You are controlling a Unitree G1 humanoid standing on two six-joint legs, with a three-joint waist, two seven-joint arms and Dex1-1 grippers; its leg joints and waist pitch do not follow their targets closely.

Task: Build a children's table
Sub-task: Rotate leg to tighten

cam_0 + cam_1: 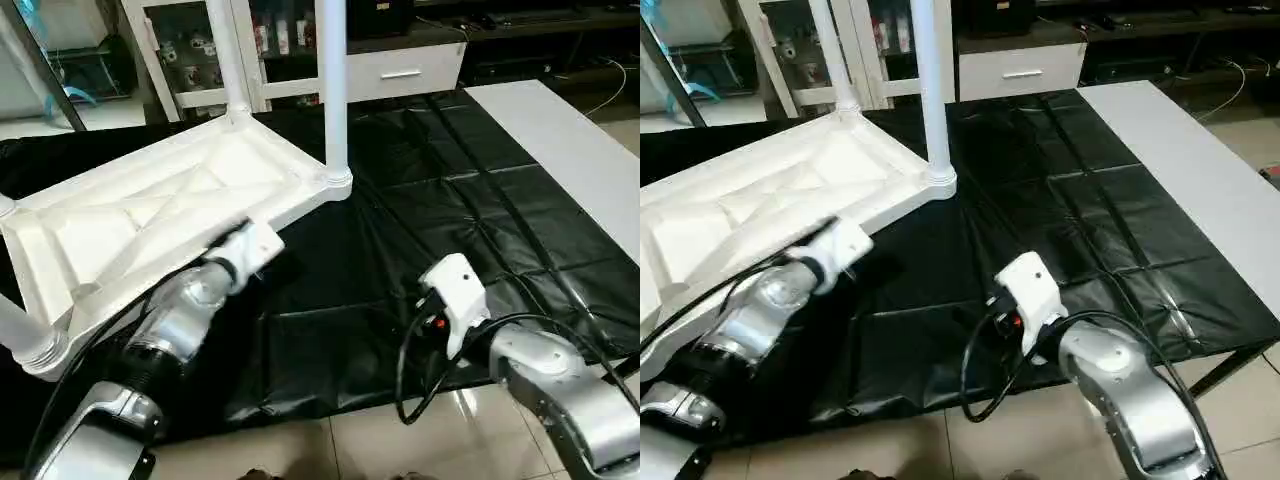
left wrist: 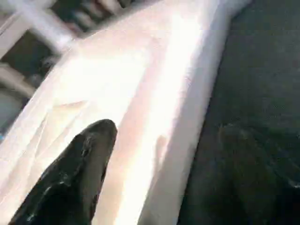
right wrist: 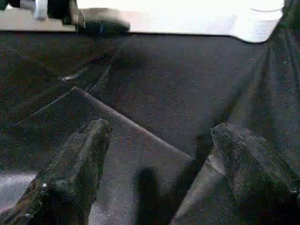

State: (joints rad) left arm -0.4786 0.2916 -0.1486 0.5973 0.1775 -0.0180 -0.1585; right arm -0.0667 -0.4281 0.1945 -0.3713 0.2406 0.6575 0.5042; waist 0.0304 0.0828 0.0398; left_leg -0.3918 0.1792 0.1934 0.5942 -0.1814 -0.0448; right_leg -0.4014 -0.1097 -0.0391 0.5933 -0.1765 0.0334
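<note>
Checking the build: you have the tabletop lying underside up on the black cover, with legs standing in its corner sockets.
Legs seated: far-corner leg, near-right leg, near-left leg; at the picture's left edge a fourth socket just shows, and you cannot tell from here whether its leg is in.
Left gripper: it sits at the tabletop's near rim; in the wrist view one black finger lies over the white rim and the other blurs against the cover, with the rim between them. They are opening, not clamped on it.
Right gripper: fingers half open, nothing between them, low over the cover and well apart from the table.
Step in hand: probably the last one, seating and checking legs, with turning the table upright still to come.
Next move calls for: confirm that fourth corner first. If all legs are in, you need a firm hold on the rim with both grippers, so bring your right one across to the tabletop.
Risk: the tall legs may tip or work loose if you lift one side alone.
</note>
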